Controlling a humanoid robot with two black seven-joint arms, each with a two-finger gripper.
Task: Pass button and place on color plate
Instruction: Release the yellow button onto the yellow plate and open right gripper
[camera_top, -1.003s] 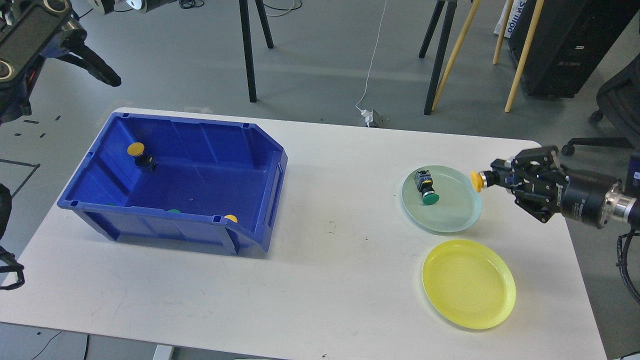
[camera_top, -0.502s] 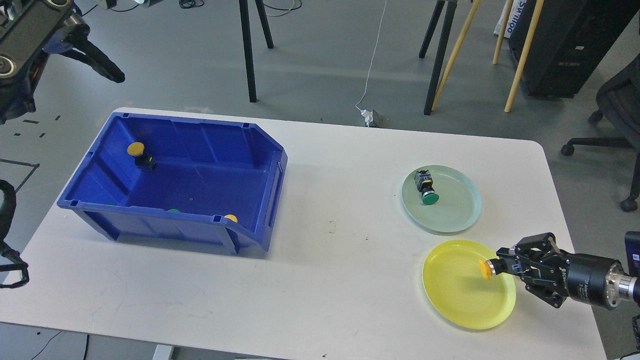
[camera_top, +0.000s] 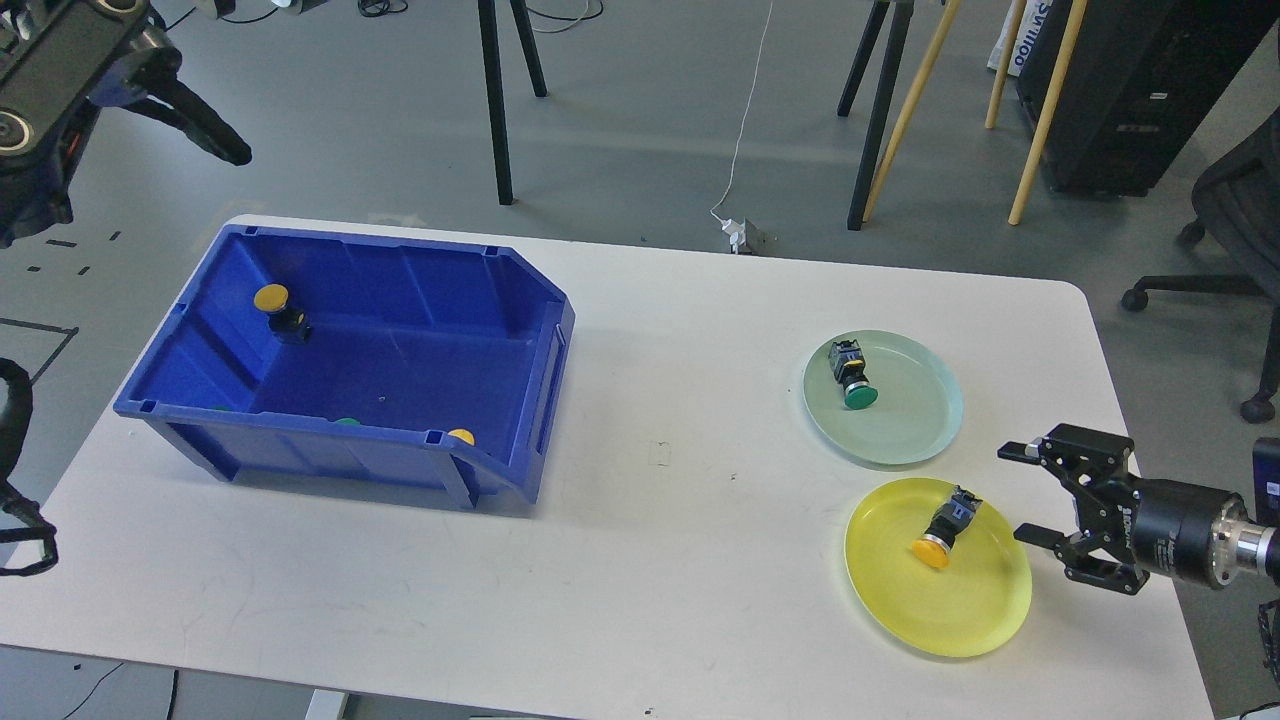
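A yellow-capped button (camera_top: 942, 534) lies on its side on the yellow plate (camera_top: 980, 610) at the front right. My right gripper (camera_top: 1018, 492) is open and empty just right of that plate, jaws spread. A green-capped button (camera_top: 850, 375) lies on the pale green plate (camera_top: 915, 420). The blue bin (camera_top: 430, 300) on the left holds a yellow-capped button (camera_top: 277, 309) at its back and caps of others at its near wall, one yellow (camera_top: 461, 436). My left gripper (camera_top: 215, 135) is raised above and left of the bin; one dark finger shows.
The white table (camera_top: 660, 520) has bare room between bin and plates. Stand legs, wooden poles, a cable and an office chair are on the floor behind the table.
My right gripper carried the yellow button from beside the green plate down to the yellow plate, opened and let it go, then drew back to the right. The button now lies on the plate.
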